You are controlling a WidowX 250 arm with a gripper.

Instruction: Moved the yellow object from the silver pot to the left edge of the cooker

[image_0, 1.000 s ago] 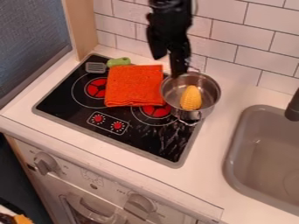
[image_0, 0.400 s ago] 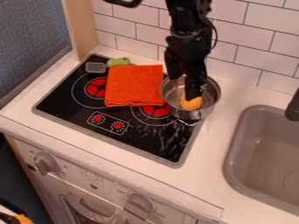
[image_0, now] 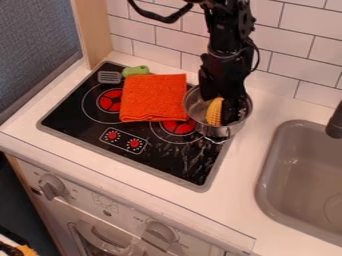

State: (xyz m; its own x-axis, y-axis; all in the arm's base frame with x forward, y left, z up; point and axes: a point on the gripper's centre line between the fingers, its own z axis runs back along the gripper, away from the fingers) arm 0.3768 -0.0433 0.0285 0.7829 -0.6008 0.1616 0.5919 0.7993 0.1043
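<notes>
The counter (image_0: 234,175) carries the cooker (image_0: 81,129), left of the jaws; the silver pot (image_0: 194,108) sits around their lower end. Best to grip the yellow object (image_0: 214,112) mid-length, then lift clear before heading left. It's right by the jaws; open or closed on it, I can't tell.

The camera sits up high in front of the cooker (image_0: 73,124) and looks down at a slant, toward the tile wall (image_0: 297,37). It is near enough that the sink (image_0: 294,165) gets cut off on the right.
</notes>
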